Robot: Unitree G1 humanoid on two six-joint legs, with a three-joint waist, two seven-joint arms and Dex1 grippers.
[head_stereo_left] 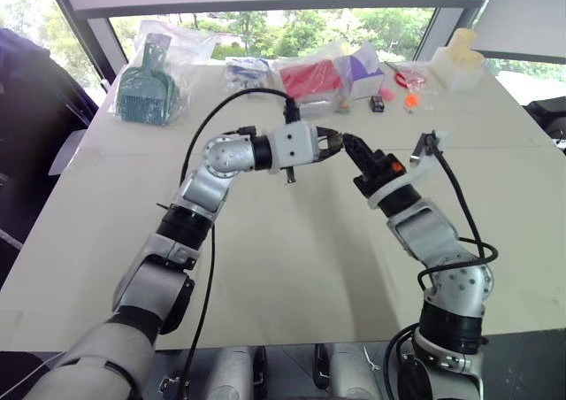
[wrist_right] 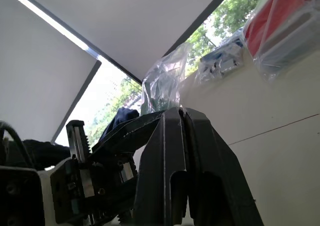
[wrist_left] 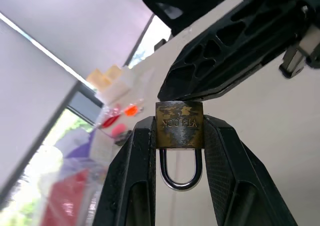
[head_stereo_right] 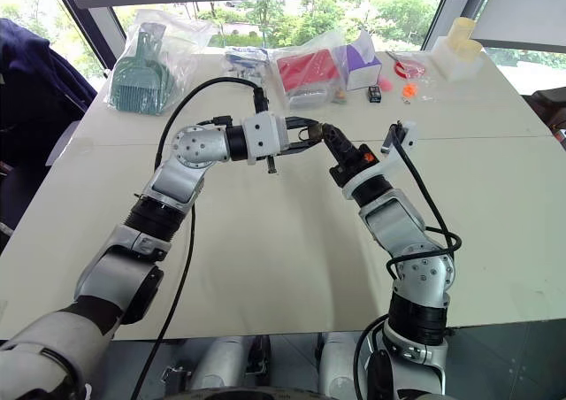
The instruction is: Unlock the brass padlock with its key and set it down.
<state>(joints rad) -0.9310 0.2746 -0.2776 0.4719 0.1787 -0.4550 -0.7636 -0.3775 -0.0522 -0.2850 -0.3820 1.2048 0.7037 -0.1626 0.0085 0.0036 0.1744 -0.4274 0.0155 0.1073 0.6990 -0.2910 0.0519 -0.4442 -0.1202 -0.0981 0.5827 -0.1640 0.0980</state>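
Daylight from a wide window falls across a pale bench whose far edge is lined with bagged goods, while both arms meet in the air above its middle. The left claw is clamped on the brass padlock, gripping the body from both sides with the silvery shackle hanging back between the fingers, its loop apparently not yet sprung. The right claw has its two fingers pressed together, tips resting against the lock's far face (the end where a keyhole would sit).

By the look of it, the step in hand is the key work itself: seating or turning the key in the lock, held well clear of the bench. The next move probably calls for the right claw to open while the left holds the body steady, then for the left to open in turn, still well above the bench.

Hard to make out: the key itself cannot be seen in any view, so whether the right claw truly holds it, or whether it is already in the keyhole, cannot be told. The keyhole is covered by the right fingers.
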